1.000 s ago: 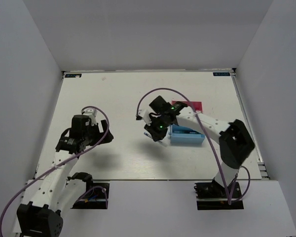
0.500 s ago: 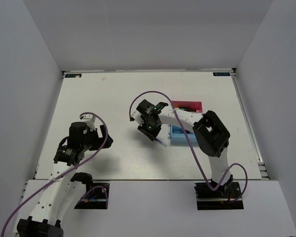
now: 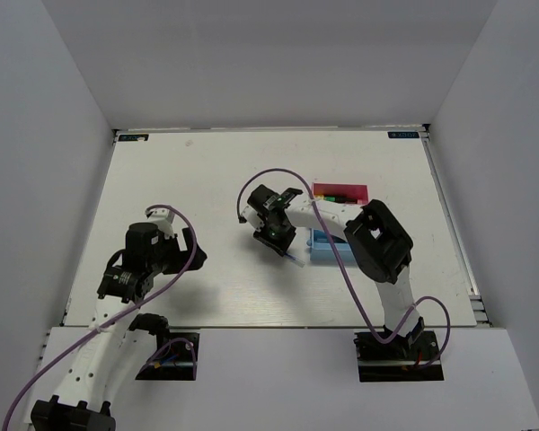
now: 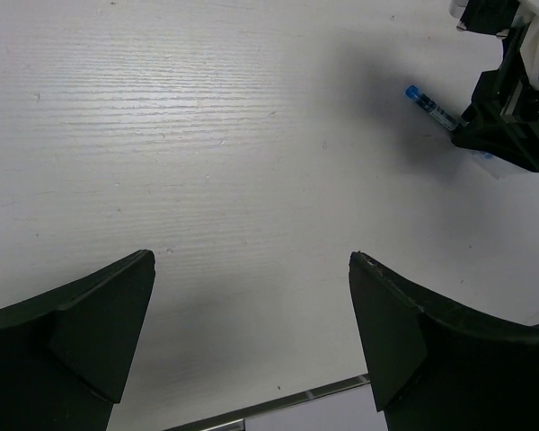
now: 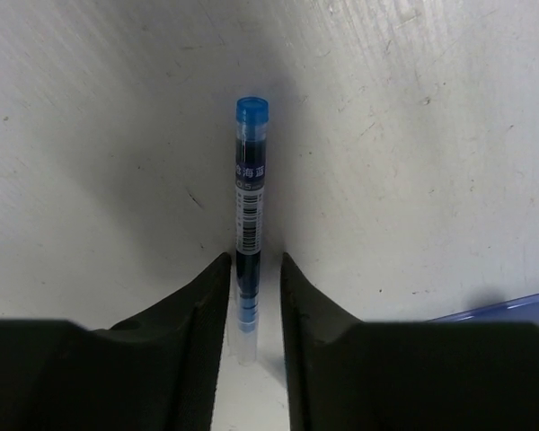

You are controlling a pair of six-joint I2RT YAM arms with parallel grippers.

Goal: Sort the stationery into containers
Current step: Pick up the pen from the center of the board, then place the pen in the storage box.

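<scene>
A thin pen with a blue cap (image 5: 250, 206) lies flat on the white table, just left of the trays; it also shows in the left wrist view (image 4: 428, 103). My right gripper (image 5: 254, 260) is low over it, its jaws astride the pen's clear end with narrow gaps on both sides. In the top view the right gripper (image 3: 283, 244) sits beside the light blue tray (image 3: 323, 251). The pink tray (image 3: 341, 186) holds highlighters. The light blue tray is partly hidden under the right arm. My left gripper (image 4: 251, 260) is open and empty.
The left gripper (image 3: 184, 249) hovers over the table's near left part, close to the front metal edge (image 4: 278, 406). White walls enclose the table on three sides. The right arm's purple cable arcs over the middle.
The right gripper moved slightly left and came down around the pen. The left arm drew back a little toward the near edge. Little moved in the last half second.
</scene>
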